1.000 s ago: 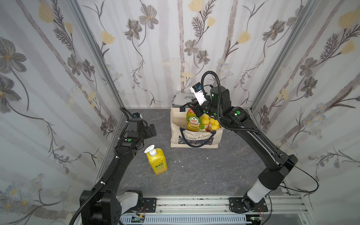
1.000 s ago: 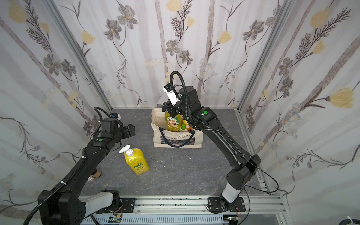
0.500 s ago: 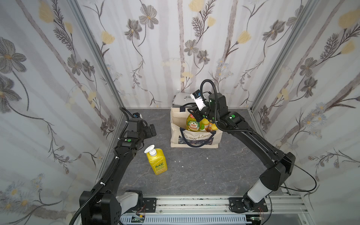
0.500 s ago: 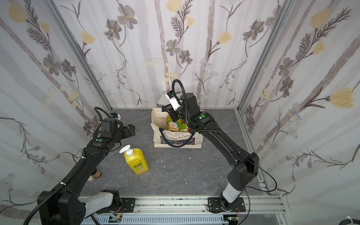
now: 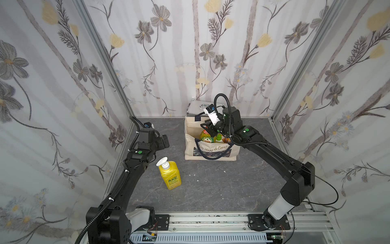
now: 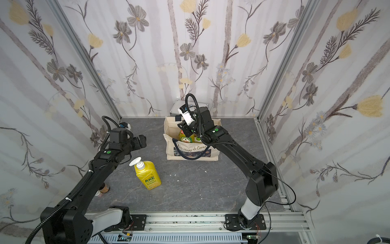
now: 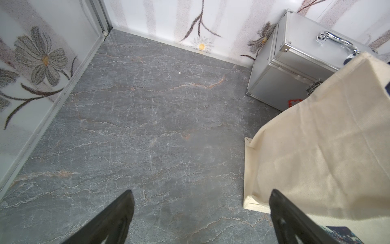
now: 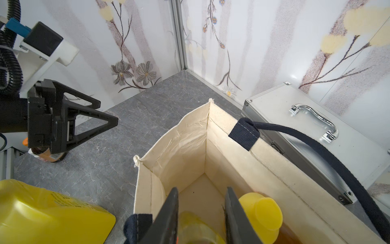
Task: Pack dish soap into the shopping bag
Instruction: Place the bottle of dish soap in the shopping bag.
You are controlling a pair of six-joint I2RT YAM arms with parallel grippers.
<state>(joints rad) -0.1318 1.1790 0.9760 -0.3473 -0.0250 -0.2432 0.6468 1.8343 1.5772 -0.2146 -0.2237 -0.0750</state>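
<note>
Right tool [image 8: 201, 194], clamped on the Fairy bottle [image 5: 206, 137], holds it inside the canvas bag [image 5: 191, 135] beside a yellow-capped bottle [image 8: 261, 209]; catching the navy handle [image 8: 316, 147] on withdrawal could topple the bag. Left tool [image 7: 201, 193] gapes empty.

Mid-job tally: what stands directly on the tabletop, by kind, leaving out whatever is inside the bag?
Shopping bag: 1
Metal case: 1
Yellow pump bottle: 1
Small brown bottle, partly hidden: 1
Total: 4
</note>
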